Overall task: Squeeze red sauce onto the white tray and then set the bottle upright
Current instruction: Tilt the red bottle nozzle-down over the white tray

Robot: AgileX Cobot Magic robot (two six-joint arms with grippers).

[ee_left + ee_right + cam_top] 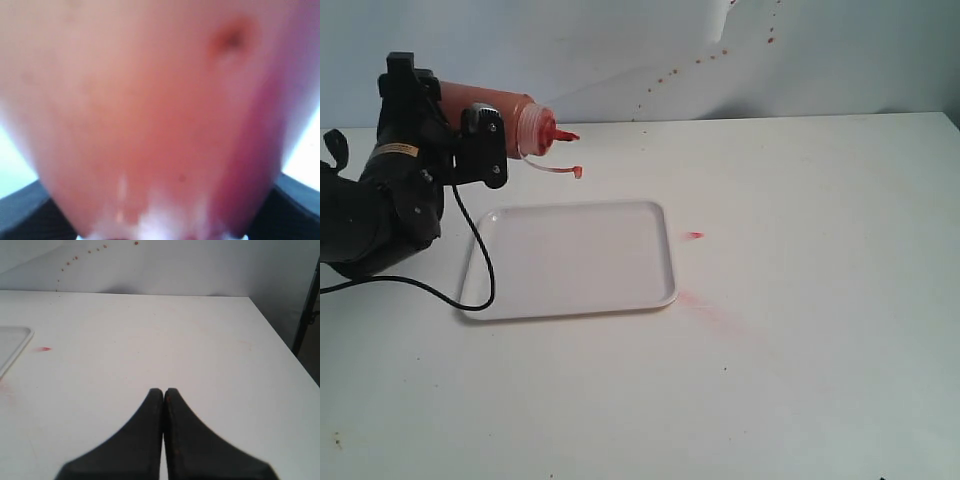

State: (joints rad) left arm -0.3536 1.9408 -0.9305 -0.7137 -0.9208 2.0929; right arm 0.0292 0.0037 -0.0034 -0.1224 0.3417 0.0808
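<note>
In the upper left of the exterior view, the left end effector (450, 115) is clamped around the middle of the bottle (515, 120), holding it off the worktop (800, 300) and lying nearly level, with its red nozzle (563, 134) pointing toward the right of the frame. The tethered cap (578, 172) dangles below the nozzle on its thin strap. In the left wrist view the bottle (150, 125) fills almost the whole frame as an orange-pink blur. The white tray (570, 262) lies flat on the worktop at centre left, below the nozzle, its surface plain white. Just right of the tray are a small red fleck (693, 236) and, lower, a pinkish smear (705, 305). In the right wrist view, the right end effector (163, 392) has its two dark fingers pressed together with nothing between them, above bare worktop, and a corner of the tray (12, 342) shows at the left edge.
</note>
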